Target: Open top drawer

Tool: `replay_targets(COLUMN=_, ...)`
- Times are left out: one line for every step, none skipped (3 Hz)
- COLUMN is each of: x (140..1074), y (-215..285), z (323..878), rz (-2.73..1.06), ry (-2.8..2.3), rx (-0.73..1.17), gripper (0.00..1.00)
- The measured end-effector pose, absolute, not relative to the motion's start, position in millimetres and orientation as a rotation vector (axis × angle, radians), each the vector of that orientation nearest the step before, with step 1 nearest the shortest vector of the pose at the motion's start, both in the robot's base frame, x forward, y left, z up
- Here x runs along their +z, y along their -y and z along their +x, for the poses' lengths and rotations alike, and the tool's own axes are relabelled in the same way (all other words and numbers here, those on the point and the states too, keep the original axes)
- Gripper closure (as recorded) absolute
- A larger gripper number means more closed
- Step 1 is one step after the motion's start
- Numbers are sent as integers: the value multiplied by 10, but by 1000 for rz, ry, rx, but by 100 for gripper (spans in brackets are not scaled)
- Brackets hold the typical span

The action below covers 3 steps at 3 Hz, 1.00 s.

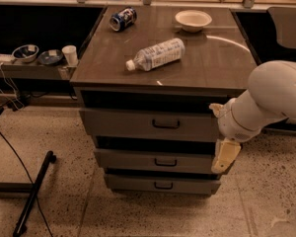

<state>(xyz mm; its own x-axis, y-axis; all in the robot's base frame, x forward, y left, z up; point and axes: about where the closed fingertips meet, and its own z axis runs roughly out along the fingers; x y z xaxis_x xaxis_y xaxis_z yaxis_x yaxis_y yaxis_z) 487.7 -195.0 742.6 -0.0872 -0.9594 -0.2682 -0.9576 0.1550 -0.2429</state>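
The top drawer (pixel 123 123) is the widest of three grey drawer fronts under the brown cabinet top, with a small dark loop handle (pixel 166 125) at its centre. It looks shut. Two narrower grey drawers, the middle (pixel 133 160) and the bottom (pixel 138 183), sit below it. My white arm (pixel 266 100) reaches in from the right. Its cream-coloured gripper (pixel 225 155) hangs in front of the right end of the drawers, level with the middle drawer, to the right of and below the top handle. It holds nothing that I can see.
On the cabinet top (pixel 217 58) lie a plastic bottle (pixel 155 54), a tipped can (pixel 123 19) and a white bowl (pixel 193 19). A low shelf at the left holds bowls (pixel 24 52) and a cup (pixel 69 55). A black pole (pixel 32 191) and cables lie on the floor at left.
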Motion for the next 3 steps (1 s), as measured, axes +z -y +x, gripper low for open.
replay_targets(x=7071, y=1940, z=5084, rz=-1870, ry=-2068, rx=-8, gripper=0)
replay_targets(x=6809, y=1963, z=5317, rz=-1903, ry=-2068, rx=-18, gripper=0)
replay_targets(x=6596, y=2015, z=5555, rz=-1924, ry=-2077, rx=-12, gripper=0)
